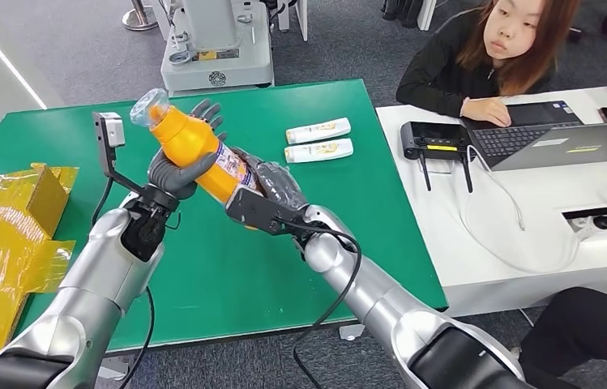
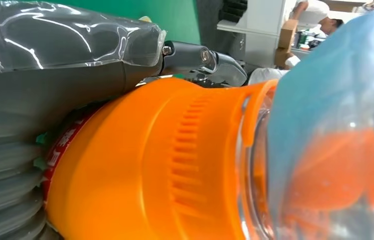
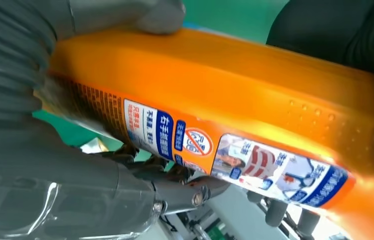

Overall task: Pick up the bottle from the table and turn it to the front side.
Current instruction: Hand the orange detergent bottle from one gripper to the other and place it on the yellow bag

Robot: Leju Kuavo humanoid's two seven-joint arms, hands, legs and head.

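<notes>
We see the orange bottle [image 1: 194, 150] held up above the green table [image 1: 348, 203], tilted. The left hand [image 1: 182, 166] grips its middle, and the right hand [image 1: 271, 190] holds its bottom end.

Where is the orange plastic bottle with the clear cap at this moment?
In the head view, the orange plastic bottle is held tilted above the green table, left of centre, with the left hand around its upper body and the right hand at its base.

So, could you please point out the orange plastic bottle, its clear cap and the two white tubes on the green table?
Orange plastic bottle [image 1: 190, 142], head view, upper body.
Clear cap [image 1: 149, 106], head view, cap side.
White tubes [image 1: 318, 140], head view, between the pair.
</notes>
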